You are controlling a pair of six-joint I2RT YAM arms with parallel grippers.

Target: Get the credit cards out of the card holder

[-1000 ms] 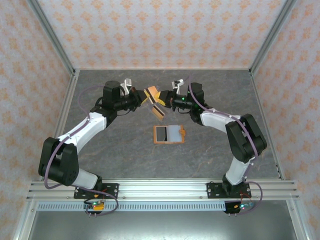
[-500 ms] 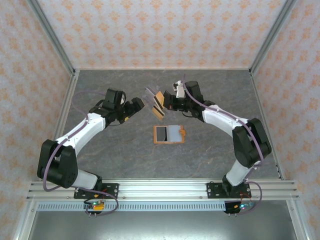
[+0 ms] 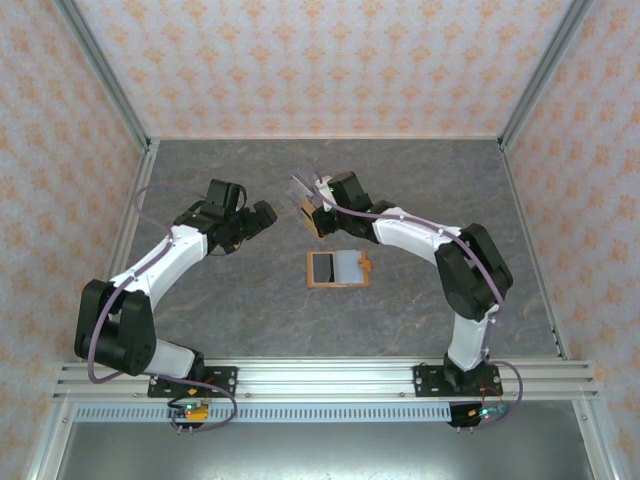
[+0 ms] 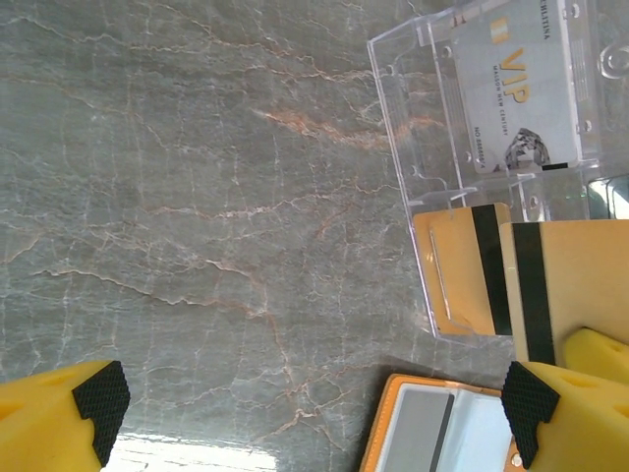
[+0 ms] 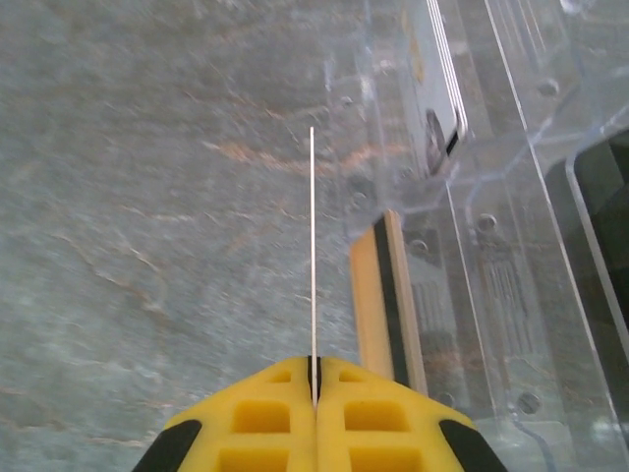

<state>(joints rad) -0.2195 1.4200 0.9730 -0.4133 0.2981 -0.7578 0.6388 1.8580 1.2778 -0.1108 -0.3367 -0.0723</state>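
Logging from the overhead camera: the card holder (image 3: 338, 268) lies open and flat near the middle of the table (image 3: 200, 300). Its inner pockets face up, dark toward 9 o'clock and pale toward 3 o'clock. Neither arm touches it.

Right gripper (image 3: 320, 206) sits at about 11 o'clock from the holder, just past it. In its wrist camera the right gripper (image 5: 314, 379) has its yellow fingers pressed together on a thin card (image 5: 313, 256), which I see edge-on as a pale line pointing to 12 o'clock. I cannot tell its face colour from there.

Left gripper (image 3: 262, 214) is at roughly 10 o'clock from the holder, apart from the right one. In its own camera the left gripper (image 4: 313, 408) has its black pads spread wide with nothing held and part of the open holder in view between them.

A clear plastic case (image 4: 491, 147) lies at 1 o'clock in the left wrist view, with a pale VIP card (image 4: 516, 88) inside it. A tan card (image 4: 472, 270) with a dark stripe lies at its 6 o'clock end. A second tan card (image 4: 536, 295) is just beside that one at 3 o'clock. I cannot tell whether this is the card being held. The holder's orange rim (image 4: 378, 442) shows at 6 o'clock.
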